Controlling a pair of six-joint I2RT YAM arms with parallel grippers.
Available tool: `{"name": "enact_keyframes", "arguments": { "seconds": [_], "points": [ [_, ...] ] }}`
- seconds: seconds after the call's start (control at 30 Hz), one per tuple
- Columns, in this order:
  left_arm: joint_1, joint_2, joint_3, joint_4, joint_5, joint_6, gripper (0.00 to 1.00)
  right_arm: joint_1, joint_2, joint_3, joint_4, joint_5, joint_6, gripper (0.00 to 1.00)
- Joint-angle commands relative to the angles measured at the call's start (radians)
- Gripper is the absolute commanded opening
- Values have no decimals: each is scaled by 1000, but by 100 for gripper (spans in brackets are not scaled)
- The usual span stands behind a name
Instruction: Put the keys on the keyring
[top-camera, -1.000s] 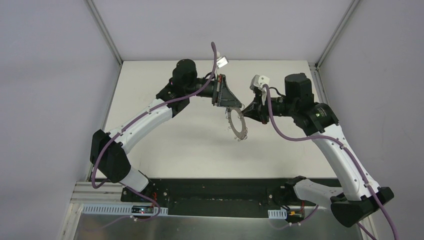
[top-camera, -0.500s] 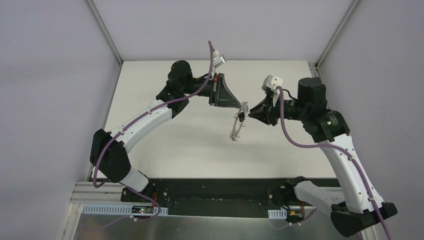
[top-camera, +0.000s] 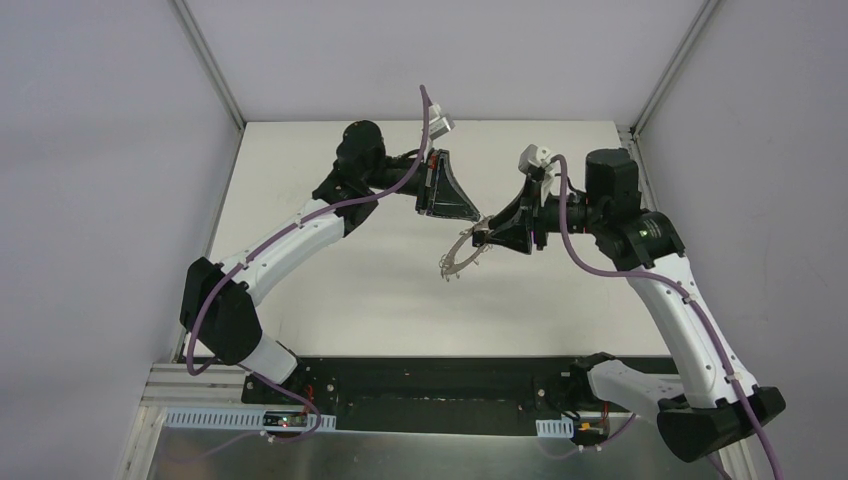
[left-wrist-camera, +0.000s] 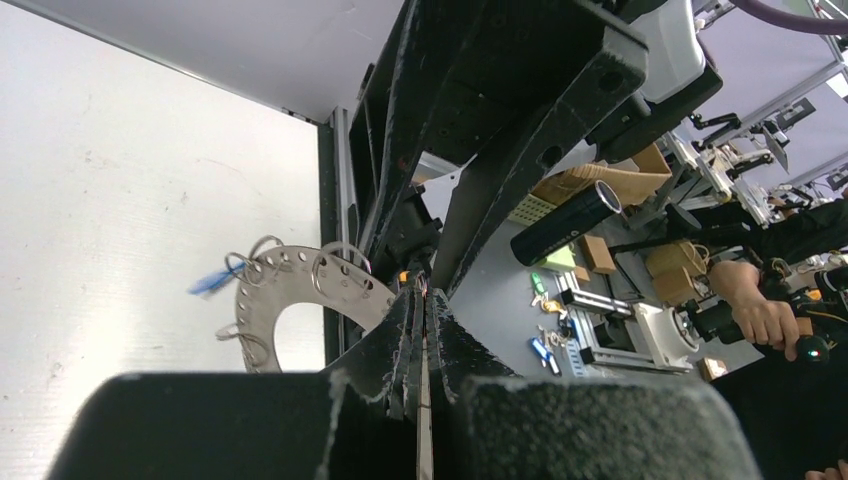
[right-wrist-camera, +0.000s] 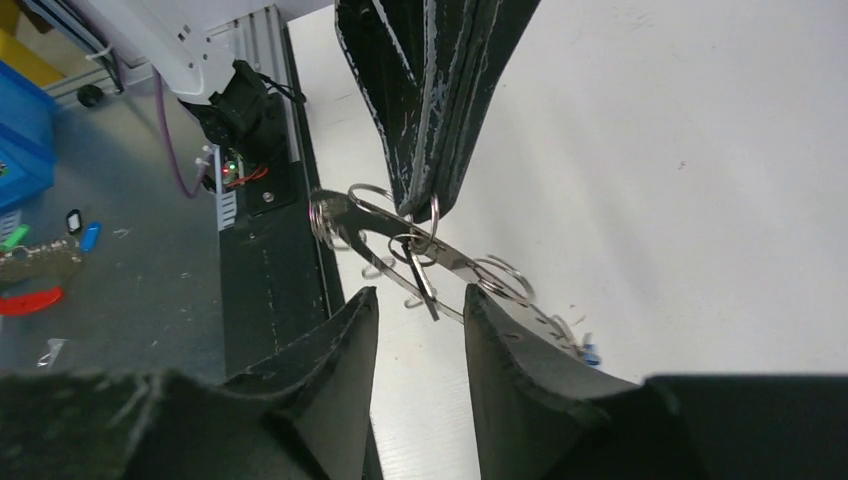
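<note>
Top external: pale grey walls (top-camera: 100, 150) (aluminium posts at the corners) enclose a white table (top-camera: 330, 290). Left gripper (top-camera: 477, 216) is raised above the table, jaws together, clamped on a small wire loop of the keyring (top-camera: 460, 258). Right gripper (right-wrist-camera: 420, 297) is just beside the ring, jaws apart, gripping nothing. Blue key (left-wrist-camera: 210, 283) sits at a wire loop (left-wrist-camera: 240, 265) on the ring's edge.

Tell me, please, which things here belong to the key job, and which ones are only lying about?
Job: keyring, held by the shut left gripper; blue key on it; second key hanging from it; open right gripper.
Lying about: black tube, cardboard box, blue bin.
</note>
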Motion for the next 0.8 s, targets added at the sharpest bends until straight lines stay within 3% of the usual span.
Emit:
{"name": "enact_keyframes", "arguments": {
  "seconds": [0.0,0.77],
  "points": [
    [3,-6,39,55,-6,-1,0,-5,12,-35,81,-103,53,40],
    [-2,-2,12,158,-2,-86,0,-5,72,-83,186,-213,78,43]
  ]
}}
